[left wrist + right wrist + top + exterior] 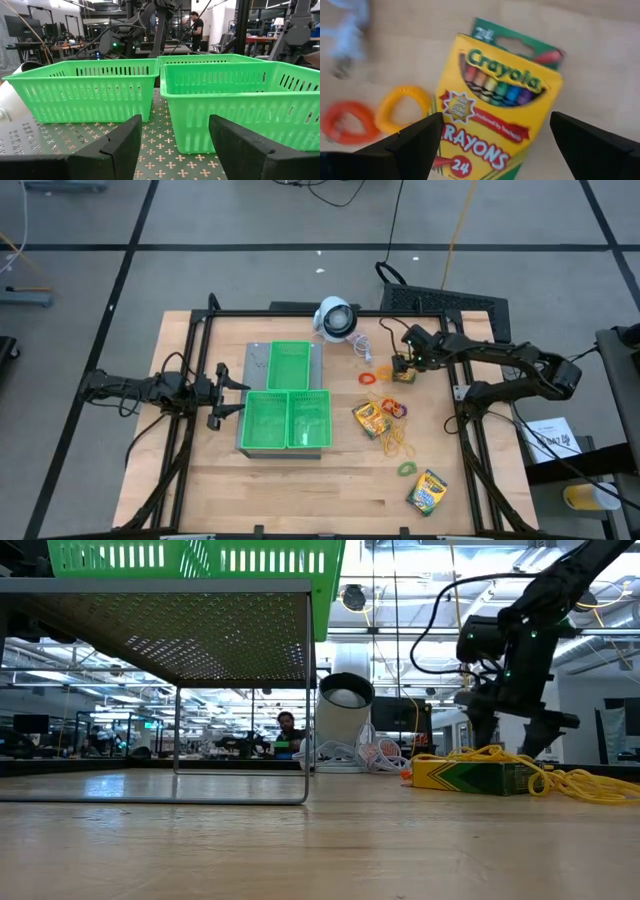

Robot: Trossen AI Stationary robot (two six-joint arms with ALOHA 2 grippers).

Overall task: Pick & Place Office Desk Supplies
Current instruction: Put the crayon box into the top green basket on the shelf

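My right gripper (403,366) hangs open, pointing steeply down over a yellow-and-green crayon box (496,100) that lies flat on the table; its fingers stand apart on either side above the box without touching it. Beside that box lie an orange band (402,107) and a red band (347,122). A second crayon box (368,418) and a third (427,491) lie nearer the front, with tan-yellow bands (397,442) and a green band (406,469) between them. My left gripper (225,390) waits open and level at the table's left, facing the green trays (90,90).
Three green trays (290,365) sit on a grey perforated stand (245,405) left of centre. A white round device (335,318) with a cord stands at the far edge. Bare wood lies along the front of the table (300,490).
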